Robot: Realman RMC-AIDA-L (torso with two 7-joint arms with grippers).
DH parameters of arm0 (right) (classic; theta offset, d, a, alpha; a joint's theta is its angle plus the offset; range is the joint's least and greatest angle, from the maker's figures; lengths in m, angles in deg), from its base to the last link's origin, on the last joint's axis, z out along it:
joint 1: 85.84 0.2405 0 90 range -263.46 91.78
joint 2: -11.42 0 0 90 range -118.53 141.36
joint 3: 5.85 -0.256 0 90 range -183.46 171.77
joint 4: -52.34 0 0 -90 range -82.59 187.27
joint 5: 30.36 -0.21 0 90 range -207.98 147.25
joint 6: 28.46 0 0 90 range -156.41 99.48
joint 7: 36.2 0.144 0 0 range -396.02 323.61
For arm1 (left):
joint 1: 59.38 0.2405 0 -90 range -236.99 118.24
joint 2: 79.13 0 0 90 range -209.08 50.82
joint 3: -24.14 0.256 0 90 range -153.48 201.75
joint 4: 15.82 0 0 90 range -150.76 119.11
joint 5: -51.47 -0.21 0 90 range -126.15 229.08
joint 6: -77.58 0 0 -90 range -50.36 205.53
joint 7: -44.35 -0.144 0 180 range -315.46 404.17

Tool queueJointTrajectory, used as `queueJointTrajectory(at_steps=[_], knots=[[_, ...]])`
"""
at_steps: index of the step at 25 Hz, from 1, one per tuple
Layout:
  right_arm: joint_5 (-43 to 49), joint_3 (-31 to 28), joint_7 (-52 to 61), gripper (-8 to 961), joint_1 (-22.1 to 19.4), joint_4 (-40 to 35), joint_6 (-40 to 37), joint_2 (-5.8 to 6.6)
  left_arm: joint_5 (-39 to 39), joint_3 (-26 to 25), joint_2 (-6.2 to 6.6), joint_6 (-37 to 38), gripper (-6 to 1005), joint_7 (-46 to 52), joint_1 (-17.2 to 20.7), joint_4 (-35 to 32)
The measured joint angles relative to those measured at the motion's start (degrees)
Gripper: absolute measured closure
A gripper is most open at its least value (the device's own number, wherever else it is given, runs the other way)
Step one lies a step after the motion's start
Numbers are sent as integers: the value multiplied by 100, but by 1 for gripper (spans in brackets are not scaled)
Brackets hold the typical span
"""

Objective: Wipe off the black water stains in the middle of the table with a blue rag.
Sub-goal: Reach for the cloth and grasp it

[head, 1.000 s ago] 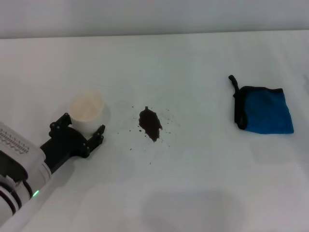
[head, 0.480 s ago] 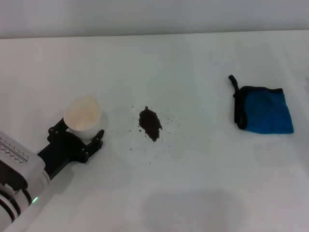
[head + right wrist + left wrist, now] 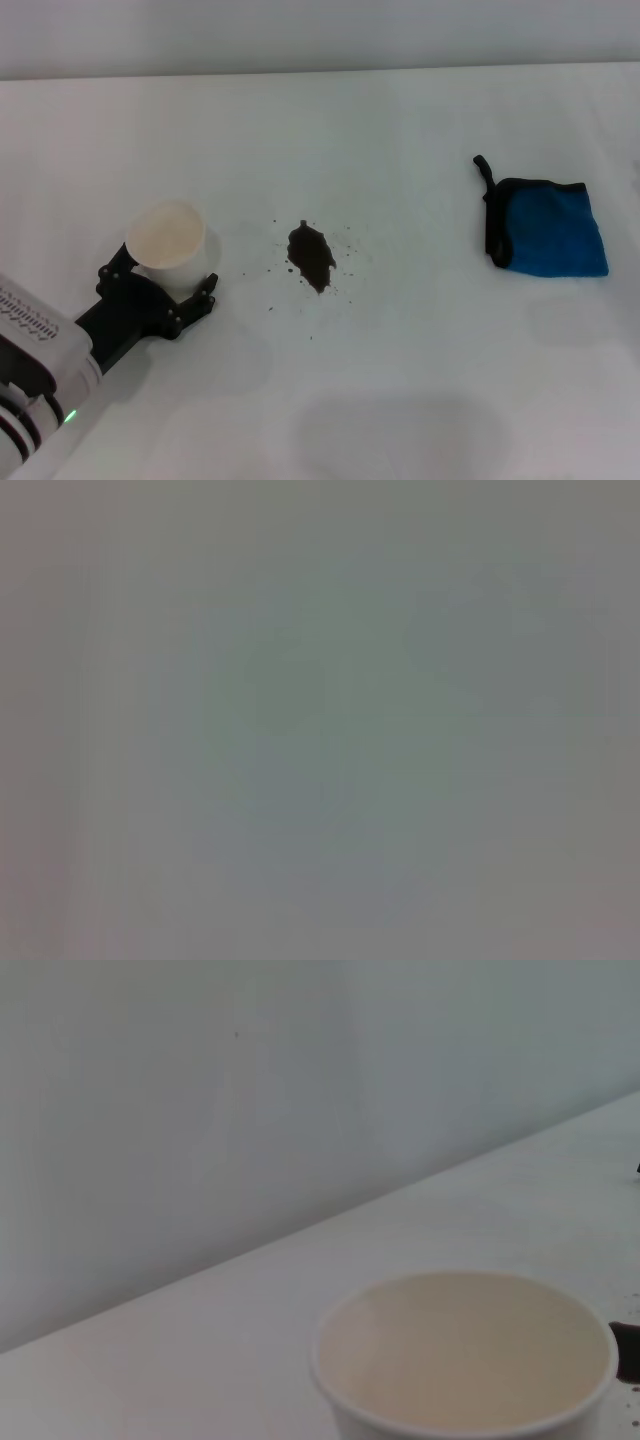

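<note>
Rag (image 3: pixel 548 229) position governs the coming move: it lies flat at the table's (image 3: pixel 400 120) right side, well apart from the stain (image 3: pixel 312 257), which sits mid-table with specks scattered around it. The folded cloth shows its black-edged side and short loop turned toward the stain; its blue body extends away to the right.

Left gripper (image 3: pixel 160 292) is at the opposite, left side, its fingers opening around the base of a white paper cup (image 3: pixel 167 235). The cup stands just left of the stain, upright and apparently empty in the left wrist view (image 3: pixel 462 1355). The stain therefore lies between cup and rag, nearer the cup.

Right gripper does not appear in the head view, and the right wrist view shows only a blank grey field, so its position and finger state cannot be told.

Judgement: the rag is untouched and the wiping has not begun. Since the rag lies on the right and the left gripper is still at the cup, the right arm looks better placed to fetch it, then carry it leftward to the stain.
</note>
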Motion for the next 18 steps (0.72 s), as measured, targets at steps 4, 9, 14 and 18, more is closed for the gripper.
queueJointTrajectory(at_steps=[4, 9, 14, 18], knots=[[0, 3, 0, 196, 7, -8, -26, 0, 7, 1, -3, 126, 106, -182, 122, -7], [0, 8, 0, 196, 11, -28, -83, 7, 27, 1, -8, 667, 106, -402, 428, -9], [0, 15, -2, 196, 37, -60, -140, 50, 31, 1, -12, 1038, 106, -420, 778, -15], [0, 21, -4, 197, 16, -196, -226, 59, 54, 1, -17, 1140, 106, -408, 1035, -24]])
